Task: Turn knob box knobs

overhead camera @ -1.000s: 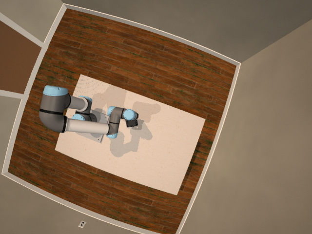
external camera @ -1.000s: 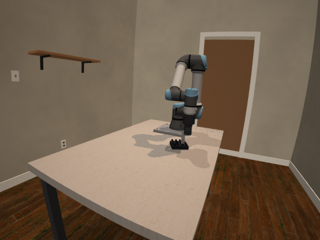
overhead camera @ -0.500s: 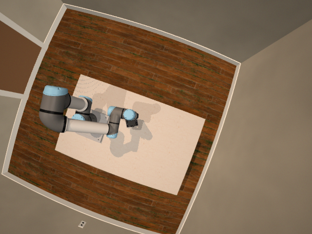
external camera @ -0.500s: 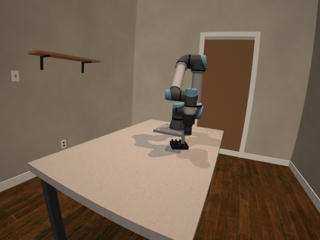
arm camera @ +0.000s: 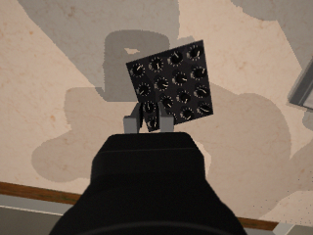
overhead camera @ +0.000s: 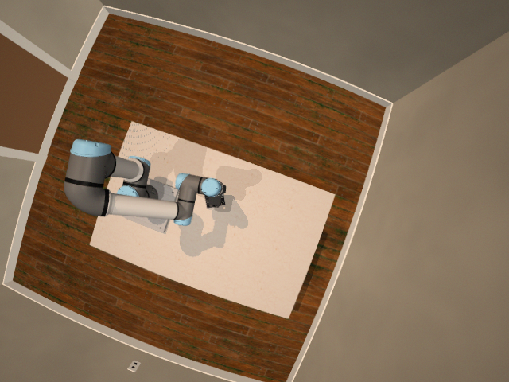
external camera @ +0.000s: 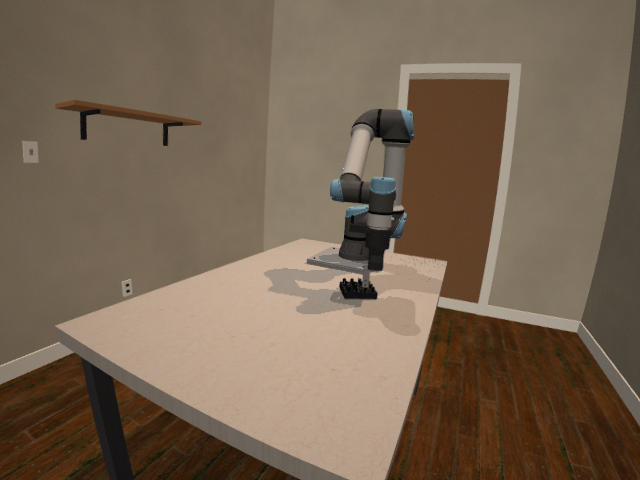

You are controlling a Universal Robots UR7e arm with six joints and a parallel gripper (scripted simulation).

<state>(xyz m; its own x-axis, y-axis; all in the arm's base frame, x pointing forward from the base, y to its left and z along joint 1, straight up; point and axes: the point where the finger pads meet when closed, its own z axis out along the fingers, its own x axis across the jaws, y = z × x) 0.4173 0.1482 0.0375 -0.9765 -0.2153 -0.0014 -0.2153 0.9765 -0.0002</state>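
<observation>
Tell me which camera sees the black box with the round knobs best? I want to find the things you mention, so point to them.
The wrist view: the square black knob box (external camera: 358,295) (arm camera: 168,91) shows its knobs' white lines from above. The exterior view shows it small, from the side. From the top, I can't make it out.

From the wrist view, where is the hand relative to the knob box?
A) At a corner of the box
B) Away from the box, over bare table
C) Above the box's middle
A: the hand's fingers stand at one corner of the knob box, with most knobs outside them.
</observation>
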